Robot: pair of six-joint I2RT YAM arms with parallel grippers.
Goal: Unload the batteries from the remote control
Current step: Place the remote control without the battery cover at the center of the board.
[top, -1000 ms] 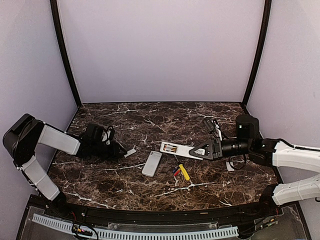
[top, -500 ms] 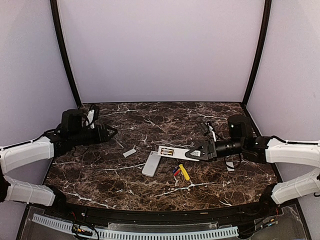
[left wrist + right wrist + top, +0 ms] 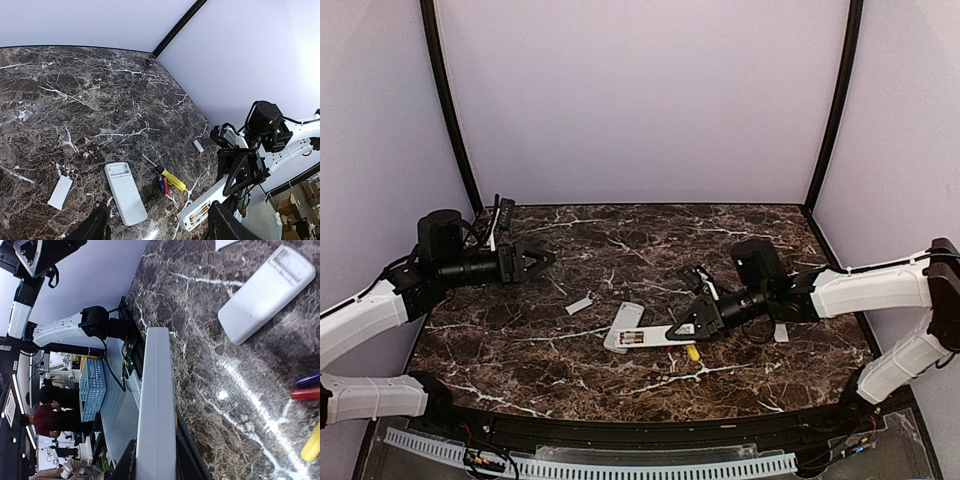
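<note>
Marble tabletop [image 3: 620,240]: remote [image 3: 653,336] is clamped by R gripper [image 3: 682,328] at frame centre; L gripper [image 3: 548,259], upper left, is spread open.

A: Remote control [image 3: 200,214] state?
B: White, slim, clamped by one end in the right gripper [image 3: 682,328], bay facing up. Two seated batteries [image 3: 632,338] seen at the end away from the gripper.
A: Loose ones?
B: Red and blue pair [image 3: 162,184] laid flat on the table, near the gripper.
</note>
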